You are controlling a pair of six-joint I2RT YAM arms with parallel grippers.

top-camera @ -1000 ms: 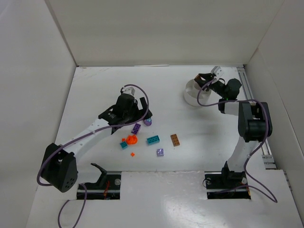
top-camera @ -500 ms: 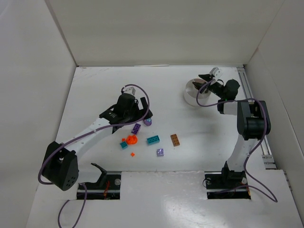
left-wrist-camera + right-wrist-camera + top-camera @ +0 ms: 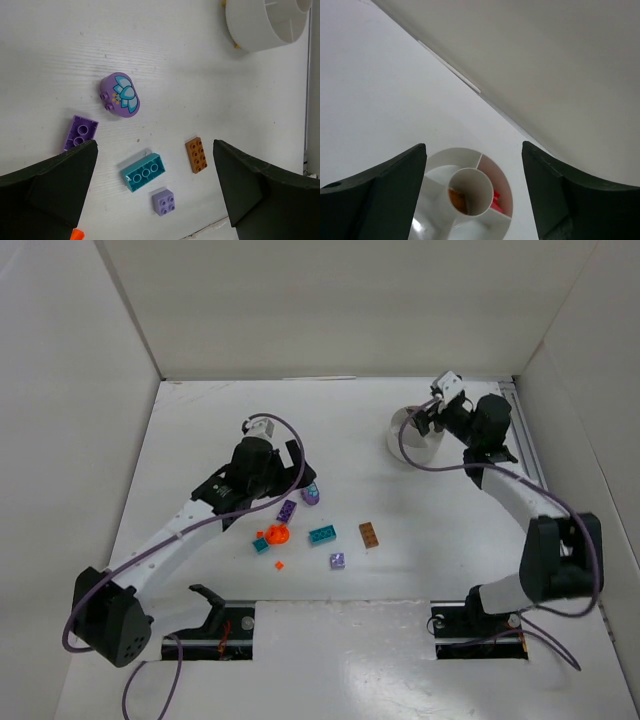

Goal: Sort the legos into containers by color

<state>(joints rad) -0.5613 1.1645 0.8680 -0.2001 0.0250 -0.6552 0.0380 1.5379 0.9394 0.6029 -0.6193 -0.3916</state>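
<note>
Right wrist view: the dish (image 3: 454, 152) is seen under the right jaws, spread and empty. The left jaws are spread wide over the bricks (image 3: 143, 171).

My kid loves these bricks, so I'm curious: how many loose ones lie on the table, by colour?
Purple legos (one pale): 3
Teal legos: 2
Brown legos: 1
Orange legos: 2 clear, possibly more bunched together
Total: at least 8
</note>
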